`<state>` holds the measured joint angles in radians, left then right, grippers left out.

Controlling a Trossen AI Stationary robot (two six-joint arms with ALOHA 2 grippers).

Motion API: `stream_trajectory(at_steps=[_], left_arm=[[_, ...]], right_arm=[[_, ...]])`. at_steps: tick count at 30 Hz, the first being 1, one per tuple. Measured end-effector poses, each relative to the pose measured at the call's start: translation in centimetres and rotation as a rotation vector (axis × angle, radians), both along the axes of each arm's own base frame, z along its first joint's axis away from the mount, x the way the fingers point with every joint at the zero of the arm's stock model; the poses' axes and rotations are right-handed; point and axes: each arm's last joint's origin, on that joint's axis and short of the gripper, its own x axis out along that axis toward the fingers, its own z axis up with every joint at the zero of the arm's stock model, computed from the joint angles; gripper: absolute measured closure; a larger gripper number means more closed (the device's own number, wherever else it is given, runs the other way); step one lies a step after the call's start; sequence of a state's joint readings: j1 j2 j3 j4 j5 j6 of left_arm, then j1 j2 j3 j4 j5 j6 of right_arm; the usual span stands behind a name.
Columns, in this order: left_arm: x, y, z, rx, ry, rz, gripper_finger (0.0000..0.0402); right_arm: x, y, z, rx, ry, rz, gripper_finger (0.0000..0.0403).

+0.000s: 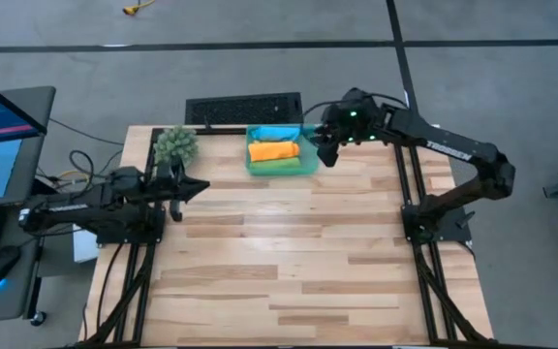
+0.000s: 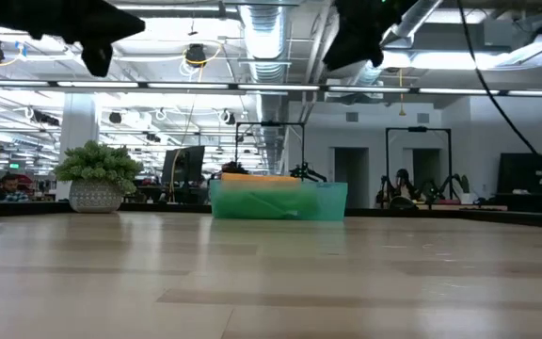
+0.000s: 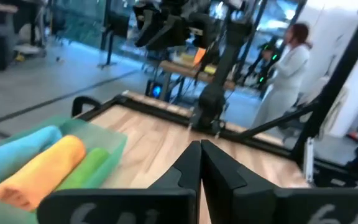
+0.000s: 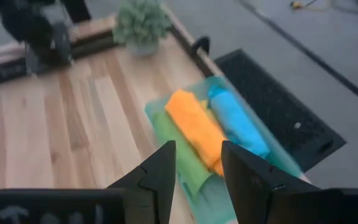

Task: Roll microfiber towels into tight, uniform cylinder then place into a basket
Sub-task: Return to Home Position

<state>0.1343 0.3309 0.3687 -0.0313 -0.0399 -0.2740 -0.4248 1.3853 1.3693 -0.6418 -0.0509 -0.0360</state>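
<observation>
The teal basket [image 1: 281, 152] stands at the table's far edge, middle. Three rolled microfiber towels lie side by side in it: blue [image 4: 238, 121] on the far side, orange [image 4: 197, 127] in the middle, green [image 4: 176, 146] on the near side. My right gripper [image 4: 196, 171] hangs open and empty above the basket's right end [image 1: 325, 150]. My left gripper [image 1: 202, 186] is shut on nothing. It points level toward the table's right, above the wood and left of the basket. Its closed fingertips [image 3: 199, 148] show in the left wrist view.
A spiky green plant ball [image 1: 175, 143] in a pot stands at the far left corner, close behind my left gripper. A black mat [image 1: 243, 108] lies beyond the far edge. Bare wood [image 1: 289, 252] fills the near half. A person [image 3: 288, 68] stands beyond the table.
</observation>
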Motion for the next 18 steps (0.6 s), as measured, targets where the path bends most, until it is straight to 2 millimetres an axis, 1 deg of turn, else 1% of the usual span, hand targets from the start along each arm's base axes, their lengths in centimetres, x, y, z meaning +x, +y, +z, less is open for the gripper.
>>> stream_trajectory(at_steps=[4, 9, 15, 18], left_arm=[[-0.8, -0.2, -1.5, -0.013, -0.072, -0.012, 0.0401], [-1.3, -0.3, -3.6, -0.052, -0.112, -0.013, 0.0401], [-1.5, -0.3, -5.4, -0.060, -0.222, -0.018, 0.0401], [-1.4, -0.3, -6.4, -0.061, -0.227, -0.007, 0.0401]], right_arm=[[-1.8, 0.5, 1.8, -0.004, -0.072, -0.033, 0.0251], [-3.9, 1.4, 3.7, -0.023, -0.139, -0.038, 0.0251], [-5.9, 2.3, 4.8, -0.009, -0.170, -0.056, 0.0251], [-6.8, 2.7, 5.0, 0.007, -0.162, -0.063, 0.0251]])
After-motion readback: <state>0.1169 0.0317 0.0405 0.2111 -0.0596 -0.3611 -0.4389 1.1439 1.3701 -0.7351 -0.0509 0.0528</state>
